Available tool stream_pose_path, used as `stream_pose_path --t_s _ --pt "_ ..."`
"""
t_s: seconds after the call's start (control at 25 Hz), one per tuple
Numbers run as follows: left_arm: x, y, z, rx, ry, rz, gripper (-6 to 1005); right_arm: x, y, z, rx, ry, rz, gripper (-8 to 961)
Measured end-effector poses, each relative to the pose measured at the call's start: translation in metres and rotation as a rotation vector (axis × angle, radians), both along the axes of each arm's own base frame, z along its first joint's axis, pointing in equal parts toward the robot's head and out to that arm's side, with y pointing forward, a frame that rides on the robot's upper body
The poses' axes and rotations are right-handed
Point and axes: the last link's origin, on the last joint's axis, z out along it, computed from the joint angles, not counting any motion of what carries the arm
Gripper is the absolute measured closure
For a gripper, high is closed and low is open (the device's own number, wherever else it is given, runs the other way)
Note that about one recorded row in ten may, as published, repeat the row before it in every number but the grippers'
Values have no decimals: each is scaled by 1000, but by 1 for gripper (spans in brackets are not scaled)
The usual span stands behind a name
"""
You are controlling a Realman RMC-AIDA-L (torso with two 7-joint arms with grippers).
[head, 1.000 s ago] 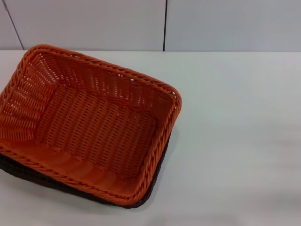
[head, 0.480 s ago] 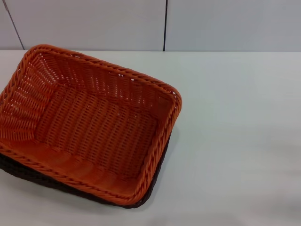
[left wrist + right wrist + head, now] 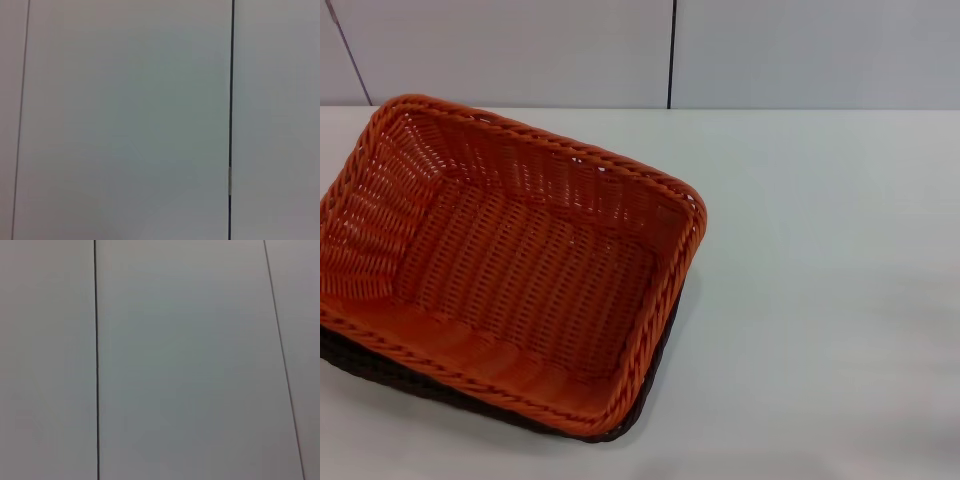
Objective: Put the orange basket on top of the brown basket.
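The orange basket [image 3: 510, 260] sits nested on top of the brown basket [image 3: 380, 375] at the left of the white table [image 3: 820, 280] in the head view. Only the brown basket's near edge and right corner show beneath the orange rim. The orange basket is empty. Neither gripper shows in any view. Both wrist views show only plain wall panels with dark seams.
A white panelled wall [image 3: 670, 50] with a dark vertical seam stands behind the table. The stacked baskets reach the left edge of the head view.
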Motion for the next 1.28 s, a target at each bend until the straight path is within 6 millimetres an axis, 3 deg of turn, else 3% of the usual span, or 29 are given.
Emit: stream_pose_path --t_s 0.56,0.92,1.12,1.28 --pt "-4 -2 0 -9 2 15 197 8 3 0 2 13 -39 330" --pt "-4 -4 -4 -31 14 12 197 8 2 -11 -40 32 -48 326" --pt "-4 -4 -5 -38 20 10 197 10 1 -11 -42 34 -57 182" --pt "-3 -2 -5 -40 24 8 197 9 0 -12 -42 30 -51 182"
